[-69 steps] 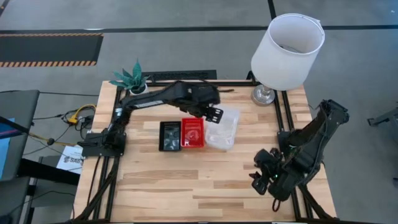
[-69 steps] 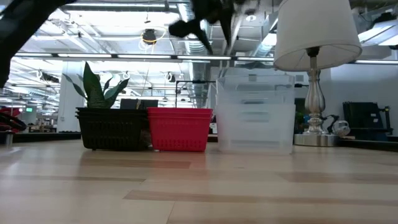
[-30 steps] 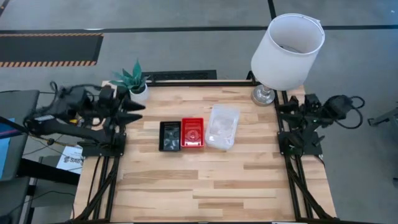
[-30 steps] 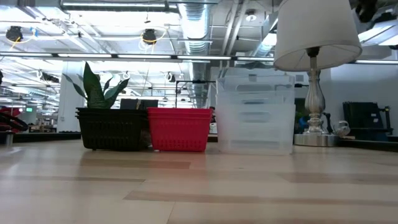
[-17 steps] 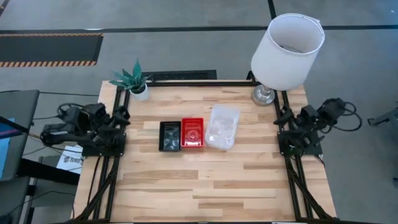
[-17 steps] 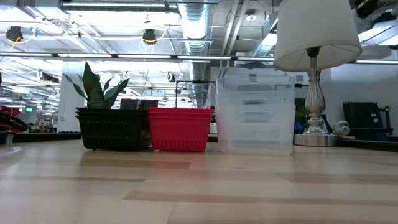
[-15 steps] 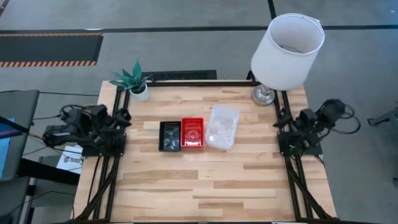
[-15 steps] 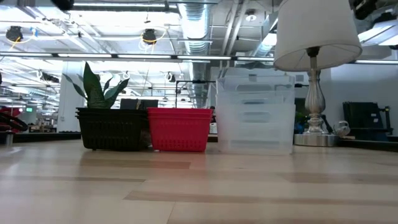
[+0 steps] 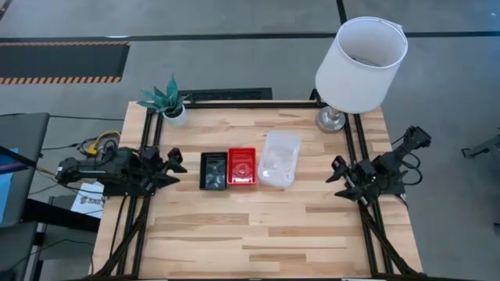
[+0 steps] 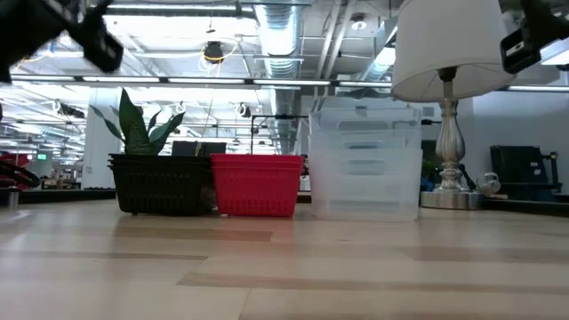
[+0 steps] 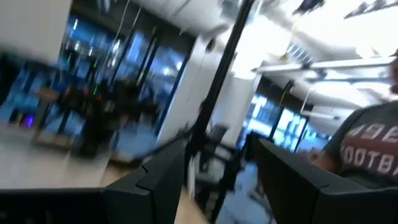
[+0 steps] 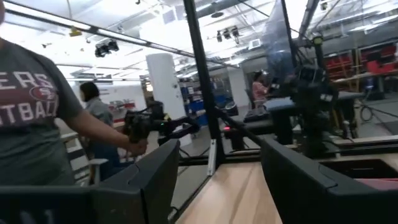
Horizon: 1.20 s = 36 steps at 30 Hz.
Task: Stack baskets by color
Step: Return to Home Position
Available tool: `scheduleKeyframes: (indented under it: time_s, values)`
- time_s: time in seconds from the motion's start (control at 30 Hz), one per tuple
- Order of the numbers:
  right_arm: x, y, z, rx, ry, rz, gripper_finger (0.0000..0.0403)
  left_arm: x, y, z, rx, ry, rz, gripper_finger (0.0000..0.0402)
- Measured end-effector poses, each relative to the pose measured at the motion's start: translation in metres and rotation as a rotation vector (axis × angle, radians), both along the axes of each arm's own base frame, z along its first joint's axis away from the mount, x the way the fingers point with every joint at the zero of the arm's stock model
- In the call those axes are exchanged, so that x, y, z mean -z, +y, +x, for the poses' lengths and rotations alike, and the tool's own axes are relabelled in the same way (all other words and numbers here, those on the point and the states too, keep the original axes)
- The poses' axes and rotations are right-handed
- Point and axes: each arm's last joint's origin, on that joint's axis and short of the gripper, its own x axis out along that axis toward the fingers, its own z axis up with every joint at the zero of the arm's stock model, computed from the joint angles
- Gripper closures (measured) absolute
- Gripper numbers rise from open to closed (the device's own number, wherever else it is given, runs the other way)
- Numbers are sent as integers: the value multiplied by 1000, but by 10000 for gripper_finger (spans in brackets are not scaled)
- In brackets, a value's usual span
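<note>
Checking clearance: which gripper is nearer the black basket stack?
Left. The left gripper is just left of the black basket stack; the right gripper is far right, beyond the red stack and clear stack.

The tabletop [image 9: 258,226] is pale wood, smooth and faintly glossy. The black baskets [image 9: 213,170] and red baskets [image 9: 242,166] are matt perforated plastic; the clear baskets [image 9: 279,159] are see-through plastic. The lamp foot [image 9: 331,119] is polished metal, the shade [image 9: 362,58] matt white.

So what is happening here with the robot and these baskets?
Nothing is being handled now. The left hand and the right hand are open and empty, each at its own side edge of the table. In the middle stand three sorted stacks in a row: black baskets, red baskets, clear baskets.
</note>
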Motion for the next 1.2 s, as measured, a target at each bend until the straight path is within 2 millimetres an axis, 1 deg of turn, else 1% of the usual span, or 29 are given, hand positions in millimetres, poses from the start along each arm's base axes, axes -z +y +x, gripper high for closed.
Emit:
scheduleKeyframes:
  time_s: [0.03, 0.13, 0.2, 0.3, 0.4, 0.43, 0.5, 0.6, 0.67, 0.77, 0.9, 1.2]
  values:
    - [1, 0, 0, 9, 3, -13, 154, 9, 0, 2, 5, 37, -5, 214]
    - [1, -2, 1, 32, 3, -18, 154, 19, 0, 6, -4, 152, 1, 214]
    - [3, -2, 2, 40, 24, -33, 154, 26, 1, 8, -43, 209, 22, 214]
    - [11, -3, 5, 72, 102, -70, 154, 29, 2, 8, -98, 227, 69, 214]
    - [23, -8, 9, 230, 237, -40, 154, 32, 3, 9, -152, 251, 110, 214]
    - [24, -11, 9, 293, 246, -25, 154, 32, 4, 9, -168, 247, 123, 214]
    - [23, -15, 10, 380, 232, -59, 154, 32, 4, 9, -199, 242, 151, 214]
    - [20, -21, 12, 438, 198, -110, 154, 34, 6, 10, -258, 260, 177, 214]
    - [22, -23, 13, 432, 216, -122, 154, 35, 8, 10, -297, 269, 182, 214]
    - [25, -24, 15, 356, 234, -101, 154, 37, 10, 10, -317, 289, 196, 214]
    - [26, -25, 16, 273, 238, -113, 154, 38, 11, 10, -301, 293, 206, 214]
    - [29, -25, 17, 191, 266, -121, 154, 38, 12, 10, -291, 287, 212, 214]
